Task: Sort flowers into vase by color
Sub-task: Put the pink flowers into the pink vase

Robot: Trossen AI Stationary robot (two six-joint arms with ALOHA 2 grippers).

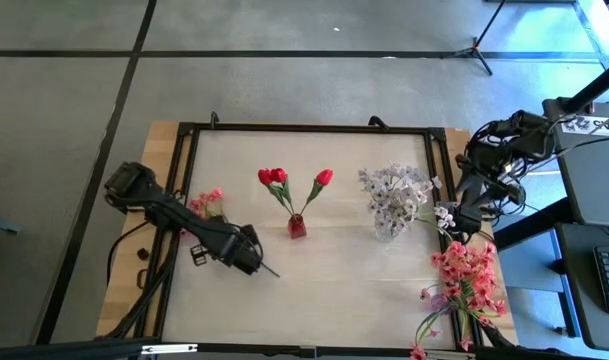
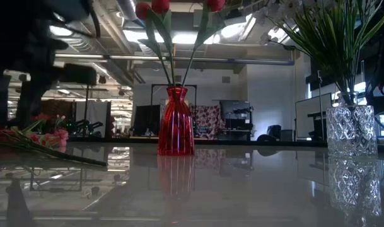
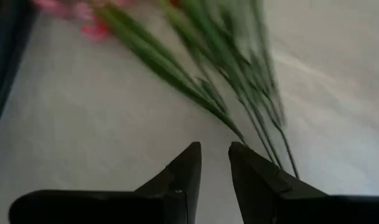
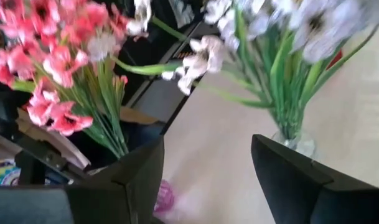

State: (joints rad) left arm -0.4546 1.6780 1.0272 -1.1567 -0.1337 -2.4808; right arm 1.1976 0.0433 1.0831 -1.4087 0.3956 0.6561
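Observation:
A red vase (image 1: 297, 227) near the table's middle holds red tulips (image 1: 276, 177). To its right, a clear glass vase (image 1: 386, 228) holds whitish blossoms (image 1: 394, 187). One pink spray (image 1: 209, 203) lies flat on the table's left side, its green stems (image 3: 177, 68) running under my left arm. My left gripper (image 1: 254, 262) hovers over the stem ends (image 3: 282, 155), open by a narrow gap (image 3: 214, 152). My right gripper (image 4: 205, 174) is partly open by the right edge (image 1: 462, 218). A loose white sprig (image 4: 192, 59) is ahead of it. Pink sprays (image 1: 469, 285) lie heaped at the near right corner.
A black frame (image 1: 304, 128) borders the white table top. Cables and equipment (image 1: 514, 140) crowd the right side beyond the frame. Open table surface (image 1: 344, 300) lies in front of the two vases.

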